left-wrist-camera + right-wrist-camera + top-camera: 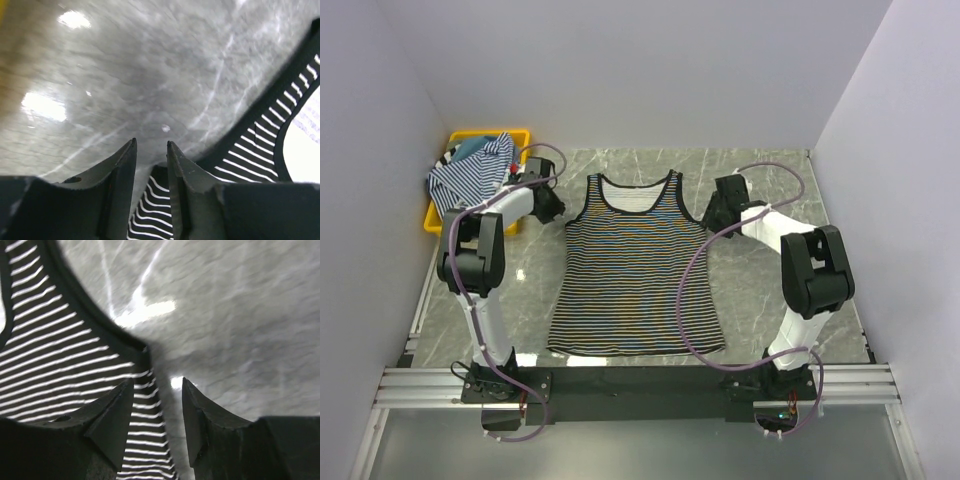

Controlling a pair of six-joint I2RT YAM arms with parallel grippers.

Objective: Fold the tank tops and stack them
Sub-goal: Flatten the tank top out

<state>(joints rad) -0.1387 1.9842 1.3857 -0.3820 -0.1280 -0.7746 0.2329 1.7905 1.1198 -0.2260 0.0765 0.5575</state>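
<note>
**Status: one top spread flat, nothing folded or stacked**

black striped tank top [632, 270] lies spread out mid bench [770, 300], neck end away from the arm bases, hem near them. No fold in it, and no stack anywhere on the bench

blue-and-white striped tops [470, 178] and teal top [472, 148] are heaped in and over the yellow bin [433, 222] at the far left corner. My read: the first top is laid out ready, every fold and all the stacking are left to do

left tool [550, 205] sits just beside the top's left armhole, right tool [722, 212] just beside the right one. Both are part open and hold nothing

View differences:
- the overhead view gives the full layout, bin and hem, but the jaws are too small to read there
- the left wrist view shows a narrow gap between the fingers [122, 165], with the striped edge under them
- the right wrist view shows a wider gap with the striped edge in it, one finger [112, 415] above the fabric; contact cannot be told
</note>
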